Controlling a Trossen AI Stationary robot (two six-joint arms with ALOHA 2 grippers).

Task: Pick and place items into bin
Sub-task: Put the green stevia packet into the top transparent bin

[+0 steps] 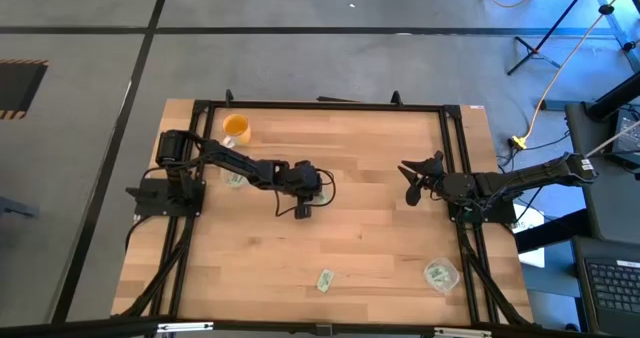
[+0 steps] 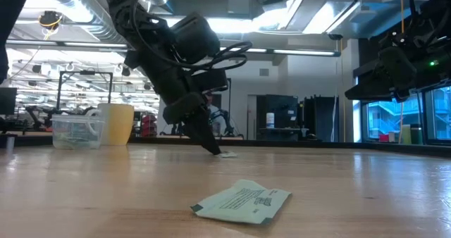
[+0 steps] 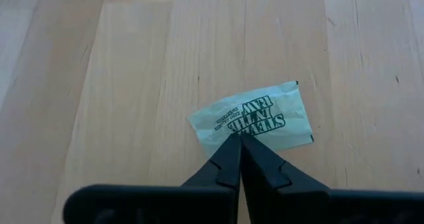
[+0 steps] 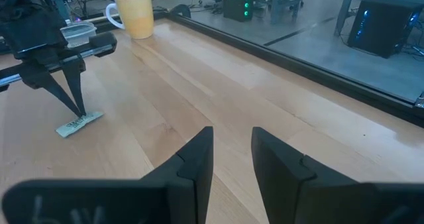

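A light green packet (image 3: pixel 255 121) with dark print lies flat on the wooden table near its middle. My left gripper (image 3: pixel 236 138) is shut with its tips on the packet's near edge. It also shows in the low view (image 2: pixel 213 149) and the right wrist view (image 4: pixel 81 113), with the packet (image 4: pixel 79 124) under its tips. My right gripper (image 4: pixel 232 151) is open and empty above the table's right side (image 1: pixel 412 183). Another packet (image 2: pixel 243 199) lies flat near the front edge (image 1: pixel 325 279). My left gripper has its shut fingertips (image 3: pixel 232 144) on the middle of the packet's long edge (image 3: pixel 228 132) nearest the gripper. The fingers slant down from above. The packet lies flat on the table. Whether the tips pinch the edge or only press on it, I cannot tell.
An orange cup (image 1: pixel 236 128) stands at the far left, with a clear plastic bin (image 2: pixel 74 131) beside it near the left arm's base (image 1: pixel 235 180). A second clear container (image 1: pixel 440 273) holding green packets sits at the front right. Black frame rails (image 1: pixel 320 105) edge the table.
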